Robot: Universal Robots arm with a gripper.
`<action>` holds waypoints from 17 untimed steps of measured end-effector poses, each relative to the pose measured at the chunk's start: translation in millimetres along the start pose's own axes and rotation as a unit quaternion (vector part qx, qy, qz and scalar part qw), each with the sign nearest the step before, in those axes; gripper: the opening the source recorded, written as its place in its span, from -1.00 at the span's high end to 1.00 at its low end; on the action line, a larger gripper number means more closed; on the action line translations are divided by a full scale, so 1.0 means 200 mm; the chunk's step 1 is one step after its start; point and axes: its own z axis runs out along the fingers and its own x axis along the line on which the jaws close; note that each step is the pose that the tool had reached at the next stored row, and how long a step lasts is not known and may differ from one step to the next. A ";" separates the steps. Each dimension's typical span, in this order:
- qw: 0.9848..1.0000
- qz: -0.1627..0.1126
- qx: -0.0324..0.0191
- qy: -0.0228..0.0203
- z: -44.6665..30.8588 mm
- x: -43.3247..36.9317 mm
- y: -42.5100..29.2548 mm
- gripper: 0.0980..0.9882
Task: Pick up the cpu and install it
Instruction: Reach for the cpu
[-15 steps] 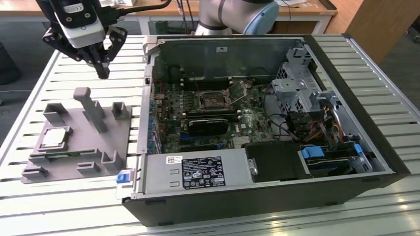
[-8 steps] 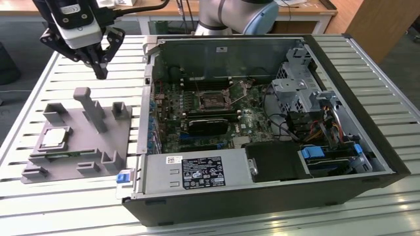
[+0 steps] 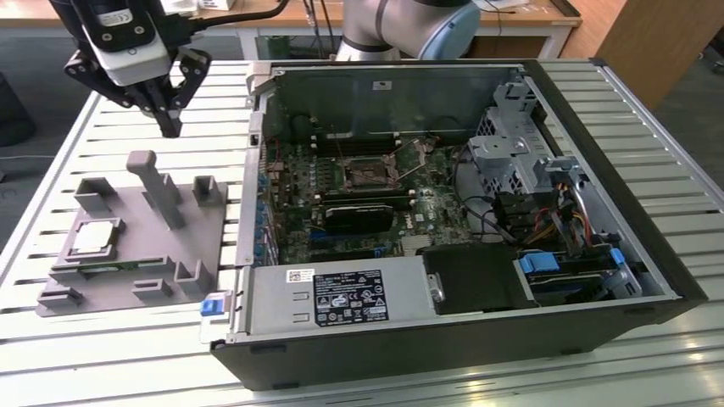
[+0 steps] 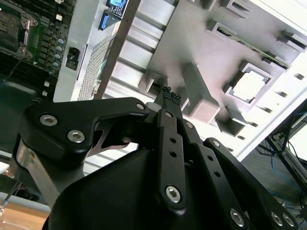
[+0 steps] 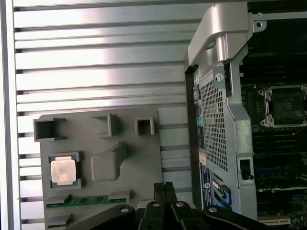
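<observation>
Hovering over the slatted surface [image 3: 114,360], your pincer [image 3: 169,129] is closed on nothing. In both wrist views you can see its fingertips [image 5: 164,188] meeting. In the exterior view, the cpu [image 3: 93,238] sits in a square recess of the grey fixture [image 3: 142,250], at about 7 o'clock from the pincer and well apart from it. The open computer case [image 3: 453,343] lies at 3 o'clock of the fixture, with the motherboard socket [image 3: 368,174] inside.

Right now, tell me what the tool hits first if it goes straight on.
Probably the grey fixture near its tall post, or the slatted table beside it; depth is unclear. The tool points down, shut.
</observation>
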 end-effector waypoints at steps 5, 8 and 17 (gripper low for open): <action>1.000 0.000 0.000 0.000 0.005 0.013 -0.001 0.98; 1.000 0.000 0.000 0.001 0.008 0.021 -0.002 0.98; 1.000 0.000 0.000 0.001 0.018 0.045 -0.004 0.98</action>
